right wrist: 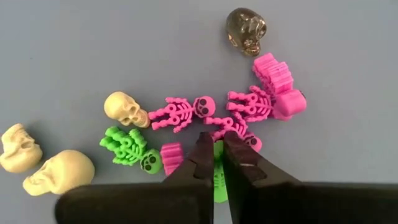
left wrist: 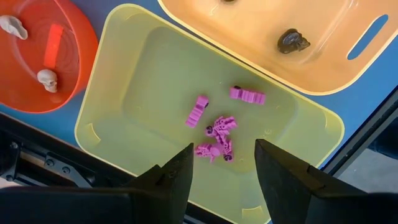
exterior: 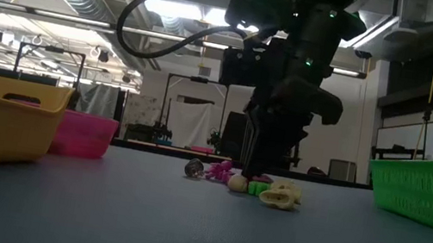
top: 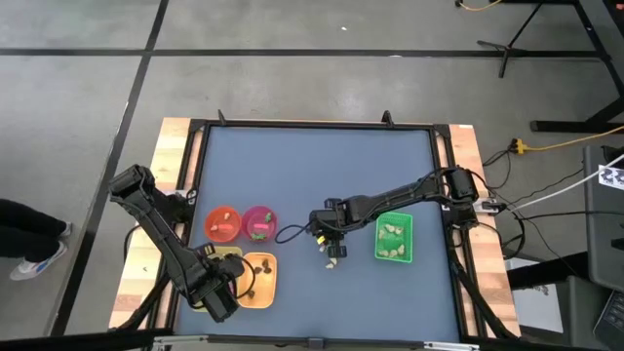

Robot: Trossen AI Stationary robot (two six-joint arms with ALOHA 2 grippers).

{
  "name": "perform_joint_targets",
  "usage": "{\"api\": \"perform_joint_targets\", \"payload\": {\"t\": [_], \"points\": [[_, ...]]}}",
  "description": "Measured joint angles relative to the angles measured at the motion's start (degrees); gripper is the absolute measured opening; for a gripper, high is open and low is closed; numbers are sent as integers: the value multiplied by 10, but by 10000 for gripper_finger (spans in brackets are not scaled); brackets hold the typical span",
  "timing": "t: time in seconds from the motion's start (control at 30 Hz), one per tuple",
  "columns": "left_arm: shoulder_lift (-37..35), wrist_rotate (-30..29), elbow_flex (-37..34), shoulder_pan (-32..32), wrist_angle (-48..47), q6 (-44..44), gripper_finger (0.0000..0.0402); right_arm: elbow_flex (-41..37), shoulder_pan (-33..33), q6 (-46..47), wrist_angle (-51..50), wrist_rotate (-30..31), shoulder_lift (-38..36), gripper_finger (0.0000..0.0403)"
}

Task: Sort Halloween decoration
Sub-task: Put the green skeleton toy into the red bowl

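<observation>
A small pile of Halloween decoration trinkets (right wrist: 186,115) lies on the blue table mat: magenta and green skeletons, cream skulls (right wrist: 59,171) and one dark skull (right wrist: 247,30). My right gripper (right wrist: 216,149) stands over the pile (top: 331,255), fingers down, shut on a green trinket. My left gripper (left wrist: 222,165) hangs open above the yellow tray (left wrist: 124,74), which holds several magenta trinkets (left wrist: 217,130); nothing is between its fingers. My right gripper pinches a thin green trinket (right wrist: 218,174) between its two fingers, which come steeply from above. The fingers hide most of it, so which part they have cannot be told. In the low view the fingertips (exterior: 254,169) reach down to the pile on the mat.
An orange bowl (left wrist: 68,56) with cream skulls and a pink bowl (top: 258,223) stand beside the yellow tray. An orange-yellow tray (left wrist: 323,68) holds a dark skull (left wrist: 293,41). A green tray (top: 394,239) with cream pieces sits to the right of the pile.
</observation>
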Motion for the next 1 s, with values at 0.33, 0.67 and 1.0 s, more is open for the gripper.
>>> {"api": "perform_joint_targets", "payload": {"t": [0.33, 0.67, 1.0], "points": [[0, 0, 0, 0, 0, 0, 154, 38, -1, -1, -40, 2, 0, 8], [0, 0, 0, 0, 2, 0, 153, 107, -1, -17, -39, 2, 0, 9], [0, 0, 0, 0, 2, 0, 153, 112, -1, -78, 177, 2, 14, 11]]}}
